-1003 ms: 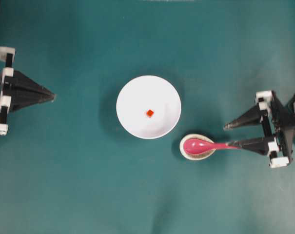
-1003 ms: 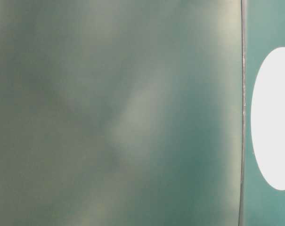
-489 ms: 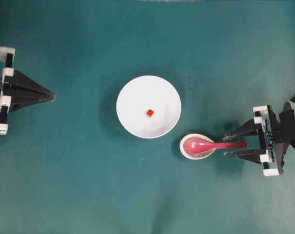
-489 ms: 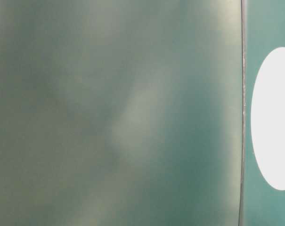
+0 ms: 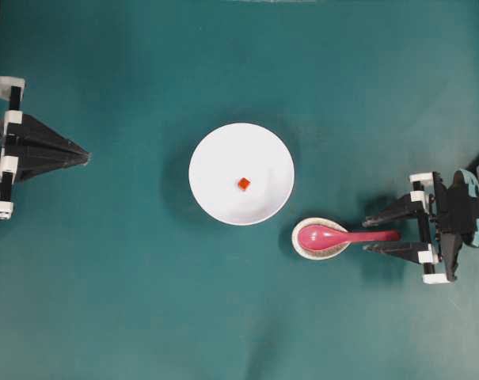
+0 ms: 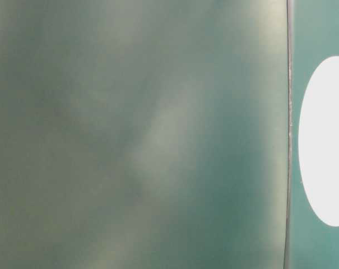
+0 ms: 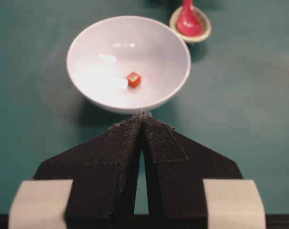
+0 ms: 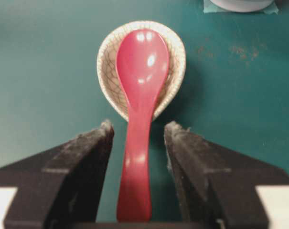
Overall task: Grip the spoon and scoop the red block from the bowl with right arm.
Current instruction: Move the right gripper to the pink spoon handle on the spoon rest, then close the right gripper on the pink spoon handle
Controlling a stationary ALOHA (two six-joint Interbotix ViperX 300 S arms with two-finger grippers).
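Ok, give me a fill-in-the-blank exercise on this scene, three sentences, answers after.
1. The red block lies inside the white ____.
2. The spoon has its scoop resting in the speckled spoon ____.
3. The right gripper fingers stand open on either side of the spoon's ____.

Missing words: bowl; rest; handle

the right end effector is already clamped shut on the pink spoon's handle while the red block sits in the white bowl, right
Not quite: the right end effector is open, its jaws straddling the pink spoon's handle with gaps either side, as the right wrist view shows. The red block does sit in the white bowl.
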